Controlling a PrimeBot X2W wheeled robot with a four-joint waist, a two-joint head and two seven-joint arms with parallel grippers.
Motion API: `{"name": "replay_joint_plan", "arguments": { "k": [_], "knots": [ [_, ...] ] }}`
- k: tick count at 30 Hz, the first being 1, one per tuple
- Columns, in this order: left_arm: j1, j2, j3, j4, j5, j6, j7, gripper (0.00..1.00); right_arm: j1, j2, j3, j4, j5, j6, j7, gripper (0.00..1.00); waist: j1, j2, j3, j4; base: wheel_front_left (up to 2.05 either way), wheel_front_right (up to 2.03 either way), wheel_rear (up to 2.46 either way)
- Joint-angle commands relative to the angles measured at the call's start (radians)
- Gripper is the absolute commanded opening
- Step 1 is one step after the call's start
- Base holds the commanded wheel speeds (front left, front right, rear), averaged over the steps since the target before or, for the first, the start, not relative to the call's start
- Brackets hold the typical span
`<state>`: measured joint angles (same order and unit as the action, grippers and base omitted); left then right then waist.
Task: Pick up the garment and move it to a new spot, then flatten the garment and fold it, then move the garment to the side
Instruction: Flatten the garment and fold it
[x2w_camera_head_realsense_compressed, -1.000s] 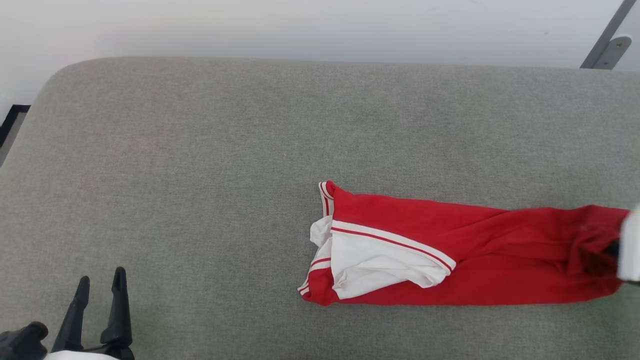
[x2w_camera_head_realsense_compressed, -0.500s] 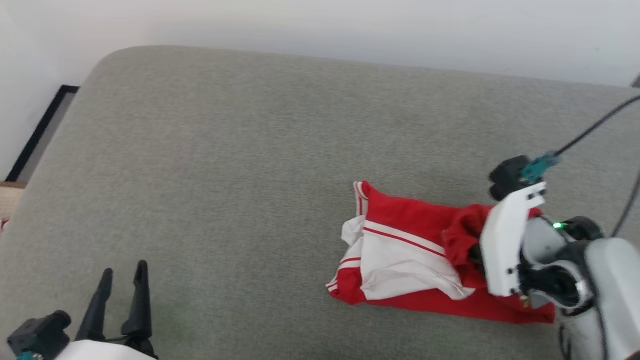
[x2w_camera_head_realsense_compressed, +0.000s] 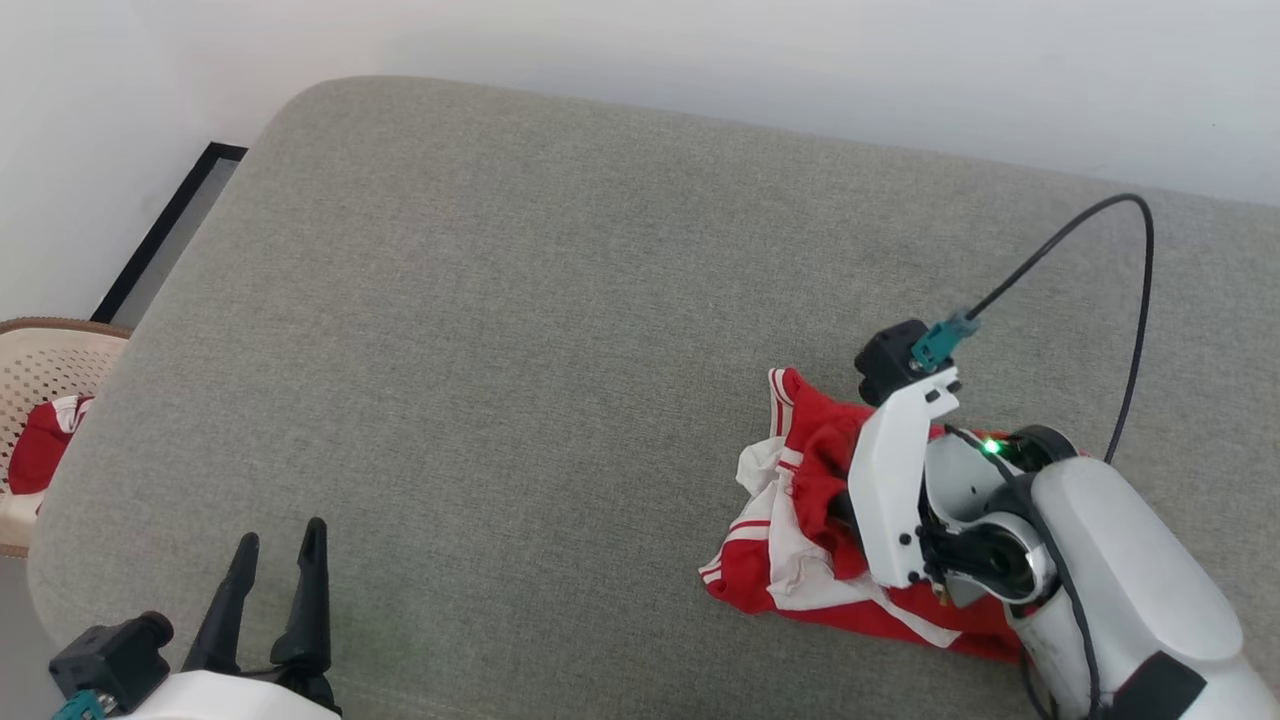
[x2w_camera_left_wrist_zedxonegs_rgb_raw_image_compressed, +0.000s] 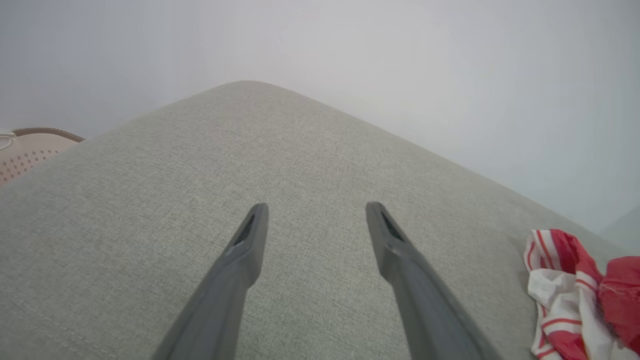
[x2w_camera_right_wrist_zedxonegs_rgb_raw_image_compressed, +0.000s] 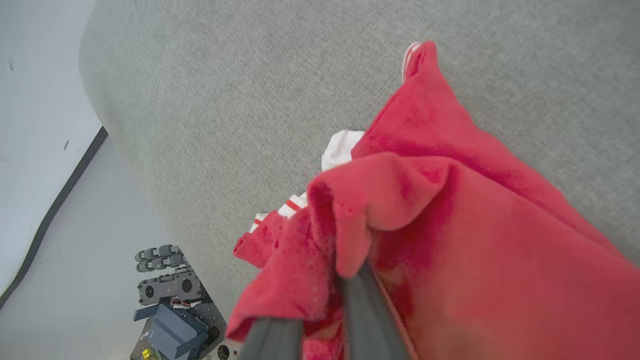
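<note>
The garment (x2w_camera_head_realsense_compressed: 790, 575), red with white parts and striped trim, lies bunched at the right of the grey cushioned surface (x2w_camera_head_realsense_compressed: 500, 350). My right gripper (x2w_camera_head_realsense_compressed: 840, 510) is over it, fingers buried in the cloth behind the white wrist plate. In the right wrist view the gripper (x2w_camera_right_wrist_zedxonegs_rgb_raw_image_compressed: 345, 292) is shut on a fold of the garment (x2w_camera_right_wrist_zedxonegs_rgb_raw_image_compressed: 450, 210), which drapes over the fingertips. My left gripper (x2w_camera_head_realsense_compressed: 280, 560) stands open at the lower left, far from the cloth. Between its fingers (x2w_camera_left_wrist_zedxonegs_rgb_raw_image_compressed: 315, 212) is bare cushion, with the garment (x2w_camera_left_wrist_zedxonegs_rgb_raw_image_compressed: 575, 300) at the right edge.
A beige perforated basket (x2w_camera_head_realsense_compressed: 40, 365) stands on the floor off the surface's left end, holding a small red-and-white bundle (x2w_camera_head_realsense_compressed: 45, 450). A black cable (x2w_camera_head_realsense_compressed: 1100, 235) arcs above my right wrist. The robot's base (x2w_camera_right_wrist_zedxonegs_rgb_raw_image_compressed: 170, 305) shows beside the cushion's edge.
The head camera has swung, shifting the whole picture. My right gripper has carried the garment's right end leftward over the rest, so the long stretched cloth is now bunched. The left gripper stays open.
</note>
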<state>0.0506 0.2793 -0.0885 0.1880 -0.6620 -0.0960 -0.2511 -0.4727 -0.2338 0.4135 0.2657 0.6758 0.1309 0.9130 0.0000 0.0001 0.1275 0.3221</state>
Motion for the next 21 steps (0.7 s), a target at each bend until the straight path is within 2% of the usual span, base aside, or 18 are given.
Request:
{"name": "replay_joint_plan", "arguments": {
  "k": [1, 4, 11, 17, 21],
  "knots": [
    [-0.006, -0.001, 0.002, 0.002, -0.004, -0.004, -0.005, 1.0, -0.019, 0.005, 0.008, 0.009, 0.011, -0.001, -0.017, 1.0, 0.0, -0.0001, -0.001, -0.001, 0.0, 0.0, 0.0],
    [0.004, 0.002, 0.011, 0.003, -0.01, -0.007, -0.006, 1.0, -0.034, -0.004, 0.024, 0.009, 0.025, -0.001, -0.023, 1.0, 0.0, -0.0001, -0.005, -0.012, 0.0, 0.0, 0.0],
    [0.021, 0.011, 0.027, -0.006, -0.01, -0.005, -0.009, 1.0, -0.055, -0.033, 0.029, -0.075, 0.056, -0.001, -0.043, 1.0, 0.0, -0.0001, -0.018, -0.058, 0.0, 0.0, 0.0],
    [0.03, 0.017, 0.038, -0.019, -0.007, 0.006, -0.011, 1.0, -0.035, -0.067, -0.03, -0.154, 0.068, -0.001, -0.085, 1.0, 0.0, -0.0001, -0.033, -0.118, 0.0, 0.0, 0.0],
    [0.039, 0.03, 0.046, -0.035, -0.001, 0.012, -0.011, 1.0, -0.003, -0.105, -0.102, -0.208, 0.052, -0.001, -0.168, 1.0, 0.0, -0.0001, -0.047, -0.167, 0.0, 0.0, 0.0]
  ]
}}
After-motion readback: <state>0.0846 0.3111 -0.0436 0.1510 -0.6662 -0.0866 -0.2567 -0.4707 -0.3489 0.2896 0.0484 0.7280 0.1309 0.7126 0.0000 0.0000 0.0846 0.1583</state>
